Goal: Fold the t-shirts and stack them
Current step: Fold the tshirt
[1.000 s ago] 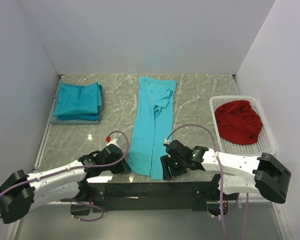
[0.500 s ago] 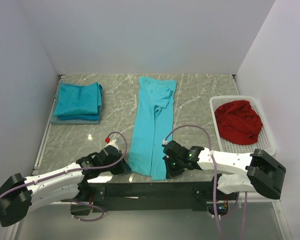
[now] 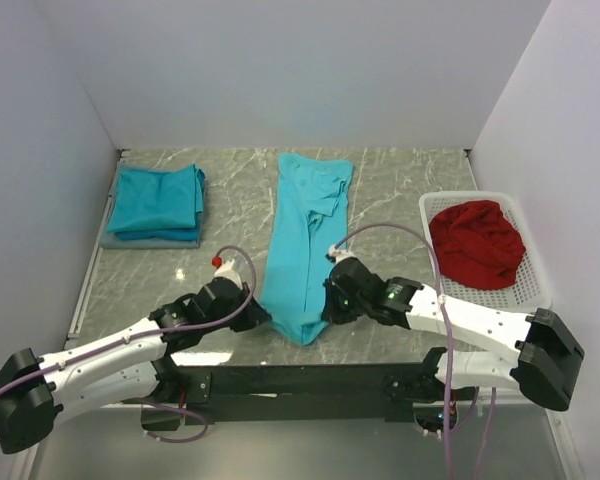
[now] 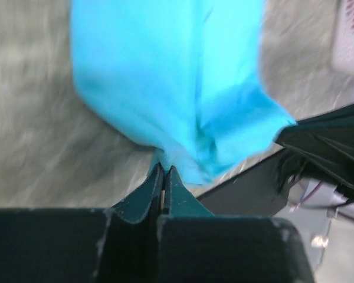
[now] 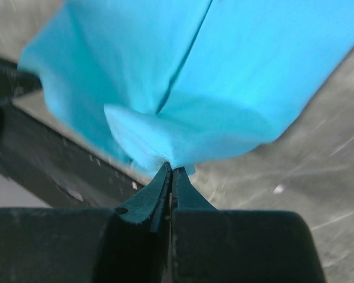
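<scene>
Narrow folded t-shirt (image 3: pixel 308 225) is stretched ahead of both jaws, near corners clamped tight, one in the left gripper (image 3: pixel 265 318), one in the right gripper (image 3: pixel 327 308), folded shirts (image 3: pixel 158 203) stacked well beyond the left jaws

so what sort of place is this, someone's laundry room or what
Most likely a robot test cell, not a home: bare white walls box in a marble-look table, a left arm and right arm are bolted at its near edge, with a white basket and folded t-shirts on it.
</scene>
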`<state>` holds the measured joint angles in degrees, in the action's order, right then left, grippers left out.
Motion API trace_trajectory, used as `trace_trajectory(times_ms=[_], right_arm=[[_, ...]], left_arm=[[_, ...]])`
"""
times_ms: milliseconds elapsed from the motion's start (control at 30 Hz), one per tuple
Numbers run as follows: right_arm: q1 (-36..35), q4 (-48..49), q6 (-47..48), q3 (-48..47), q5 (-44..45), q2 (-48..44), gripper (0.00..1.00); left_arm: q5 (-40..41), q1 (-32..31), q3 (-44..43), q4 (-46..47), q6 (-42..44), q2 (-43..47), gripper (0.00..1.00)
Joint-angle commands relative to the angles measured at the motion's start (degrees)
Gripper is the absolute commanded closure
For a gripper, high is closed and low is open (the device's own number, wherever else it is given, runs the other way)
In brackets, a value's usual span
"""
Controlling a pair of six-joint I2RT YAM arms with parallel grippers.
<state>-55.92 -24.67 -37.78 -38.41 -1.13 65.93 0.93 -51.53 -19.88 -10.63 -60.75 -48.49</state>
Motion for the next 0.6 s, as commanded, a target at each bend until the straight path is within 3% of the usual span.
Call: trace_trajectory(times_ms=[0,167,567], right_arm=[[4.1,3.2,2.1,-3.9,3.9,-1.4,1.0],[11.3,4.8,4.8,-7.7,3.5,0.2,1.0],[21.5,6.3,10.6,-18.9,2.9,10.3,1.0]], left_arm=[[7.3,0.0,-7.1,2.3,4.7,-2.3,1.0],[13.7,1.7,-15.1,3.2,8.9,-10.2,1.0],[4.3,13.7,-27.4,10.2,16.7,-26.6,1.0]])
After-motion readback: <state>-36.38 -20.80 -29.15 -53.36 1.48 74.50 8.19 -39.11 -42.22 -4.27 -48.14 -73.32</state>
